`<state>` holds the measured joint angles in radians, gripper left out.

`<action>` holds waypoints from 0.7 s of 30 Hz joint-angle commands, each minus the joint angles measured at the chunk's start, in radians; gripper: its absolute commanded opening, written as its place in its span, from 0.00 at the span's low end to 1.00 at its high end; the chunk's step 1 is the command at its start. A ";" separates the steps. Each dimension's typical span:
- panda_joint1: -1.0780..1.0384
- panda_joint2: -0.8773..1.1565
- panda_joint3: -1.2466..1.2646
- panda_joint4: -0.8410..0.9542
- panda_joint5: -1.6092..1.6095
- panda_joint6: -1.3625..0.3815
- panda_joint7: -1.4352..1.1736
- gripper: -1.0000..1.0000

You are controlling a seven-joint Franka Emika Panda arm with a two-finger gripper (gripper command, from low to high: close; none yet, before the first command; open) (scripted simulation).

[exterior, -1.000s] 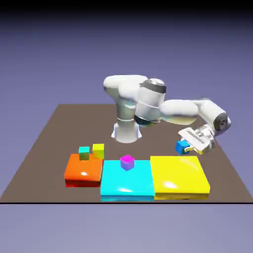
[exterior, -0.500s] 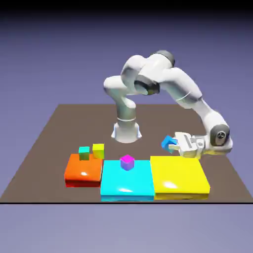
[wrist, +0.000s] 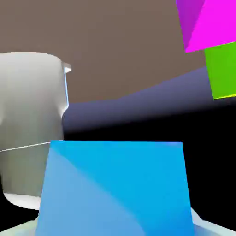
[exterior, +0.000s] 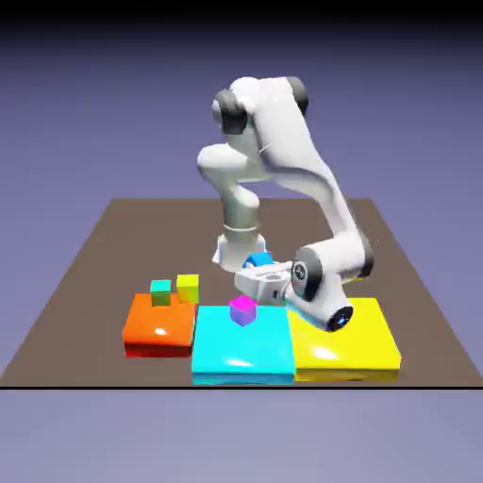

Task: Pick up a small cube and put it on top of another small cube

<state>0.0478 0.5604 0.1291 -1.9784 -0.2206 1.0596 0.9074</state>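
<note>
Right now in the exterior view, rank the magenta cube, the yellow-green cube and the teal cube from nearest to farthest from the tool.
1. Magenta cube, on the cyan slab, just below the tool.
2. Yellow-green cube, toward the view's left.
3. Teal cube, farther left, on the orange slab.

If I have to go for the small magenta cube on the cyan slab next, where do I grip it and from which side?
Judging by its pose, come straight down from above and pinch two opposite side faces of the small magenta cube. It sits flat and alone on the flat cyan slab, sides free. The gripper, shut on the small bright blue cube, must release that first.
</note>
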 commanded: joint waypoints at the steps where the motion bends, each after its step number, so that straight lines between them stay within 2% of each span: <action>1: -0.017 -0.015 -0.036 -0.009 0.038 0.018 0.003 0.00; 17: -0.288 -0.242 -0.604 -0.154 0.667 0.307 0.058 0.00; 19: -0.289 -0.243 -0.607 -0.154 0.669 0.308 0.058 0.00; 21: -0.272 -0.245 -0.594 -0.226 0.688 0.378 0.045 0.00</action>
<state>-0.2238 0.3156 -0.4651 -2.2044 0.4690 1.4378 0.9528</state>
